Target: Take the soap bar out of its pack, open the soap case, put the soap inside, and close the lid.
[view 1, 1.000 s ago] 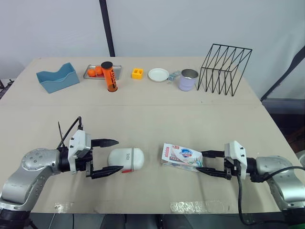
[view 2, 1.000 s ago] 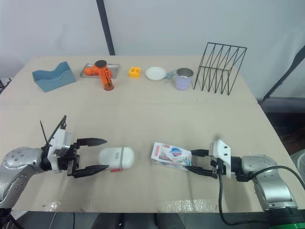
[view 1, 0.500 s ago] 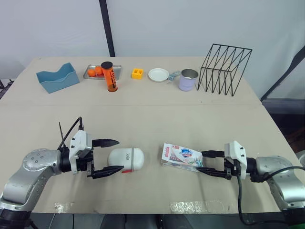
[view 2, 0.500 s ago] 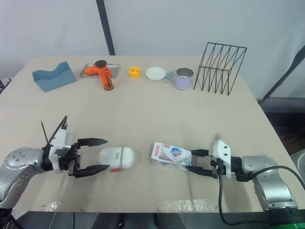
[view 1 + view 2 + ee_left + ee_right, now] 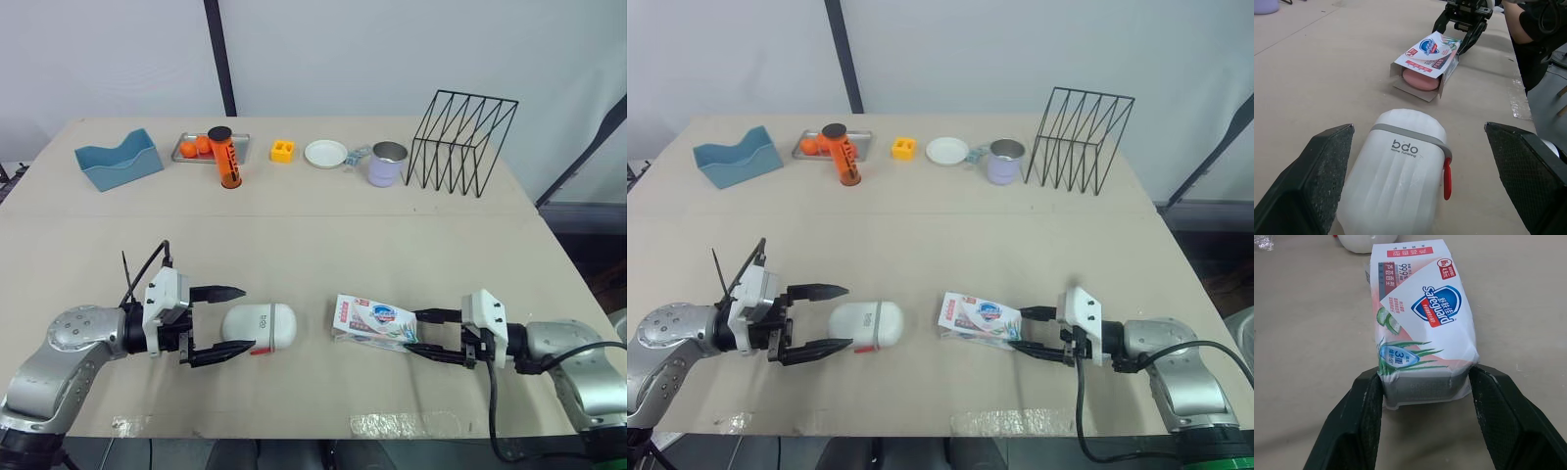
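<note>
I log a tan table. Near edge: soap case, soap pack. Far edge: blue bin, tray, yellow block, plate, mug, wire rack.

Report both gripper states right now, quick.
Left gripper: open, fingers either side of the soap case, not gripping it.
Right gripper: closed on the end of the soap pack.

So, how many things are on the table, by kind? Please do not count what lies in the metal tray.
Soap things: 2, pack and case
Dishes: 2, plate and cup
Holders: 3, bin, tray, rack
Other: 3, tube, block, small clear thing
Total: 10
</note>
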Robot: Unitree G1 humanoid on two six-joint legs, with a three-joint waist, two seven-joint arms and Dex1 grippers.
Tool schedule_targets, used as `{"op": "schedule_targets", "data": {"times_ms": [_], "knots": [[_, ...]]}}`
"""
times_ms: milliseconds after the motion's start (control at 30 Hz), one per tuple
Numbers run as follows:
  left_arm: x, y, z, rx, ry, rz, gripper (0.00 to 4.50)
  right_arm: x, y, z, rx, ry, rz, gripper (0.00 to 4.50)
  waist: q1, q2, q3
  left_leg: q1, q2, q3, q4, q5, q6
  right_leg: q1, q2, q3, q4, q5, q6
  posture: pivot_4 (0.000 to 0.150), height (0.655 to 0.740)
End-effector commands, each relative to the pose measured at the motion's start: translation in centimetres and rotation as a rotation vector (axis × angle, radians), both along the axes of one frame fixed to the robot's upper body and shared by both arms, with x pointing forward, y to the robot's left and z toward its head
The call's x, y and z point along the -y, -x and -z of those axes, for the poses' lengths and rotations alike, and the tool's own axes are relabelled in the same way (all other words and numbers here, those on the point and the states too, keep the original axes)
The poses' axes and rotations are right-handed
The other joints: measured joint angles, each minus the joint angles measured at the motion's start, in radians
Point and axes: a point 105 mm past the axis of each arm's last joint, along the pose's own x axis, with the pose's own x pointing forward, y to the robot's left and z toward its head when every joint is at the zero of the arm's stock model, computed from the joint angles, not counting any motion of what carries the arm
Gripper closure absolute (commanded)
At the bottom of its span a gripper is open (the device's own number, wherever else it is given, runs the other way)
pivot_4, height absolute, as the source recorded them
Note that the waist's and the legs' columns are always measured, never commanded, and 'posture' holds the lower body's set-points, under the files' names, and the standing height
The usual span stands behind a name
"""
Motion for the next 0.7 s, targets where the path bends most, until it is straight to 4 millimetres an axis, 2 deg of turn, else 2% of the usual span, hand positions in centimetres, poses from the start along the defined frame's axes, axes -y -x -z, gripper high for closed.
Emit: {"op": "schedule_targets", "data": {"times_ms": [33,433,567,700], "knots": [[0.4,0.3,-0.6,0.034,0.009,0.02,0.0,-0.1,-0.1,-0.3,0.028,-0.006,-0.006,2.4,0.0,0.0,0.0,0.0,0.0,0.0,0.0,0.0,0.0,0.0,0.0,0.0,0.0,0.0,0.0,0.15,0.74],[0.3,0.4,-0.5,0.029,0.005,0.02,0.0,0.1,-0.2,-0.4,0.04,-0.001,-0.004,2.4,0.0,0.0,0.0,0.0,0.0,0.0,0.0,0.0,0.0,0.0,0.0,0.0,0.0,0.0,0.0,0.15,0.74],[0.3,0.4,-0.4,0.027,0.002,0.021,0.0,0.2,-0.6,-1.4,0.066,0.022,-0.029,2.4,0.0,0.0,0.0,0.0,0.0,0.0,0.0,0.0,0.0,0.0,0.0,0.0,0.0,0.0,0.0,0.15,0.74],[0.2,0.4,-0.3,0.026,-0.001,0.022,0.0,0.0,-1.5,-3.7,0.109,0.045,-0.062,2.4,-0.001,0.0,0.0,0.0,0.0,0.0,0.0,0.0,0.0,0.0,0.0,0.0,0.0,0.0,0.0,0.15,0.74]]}}
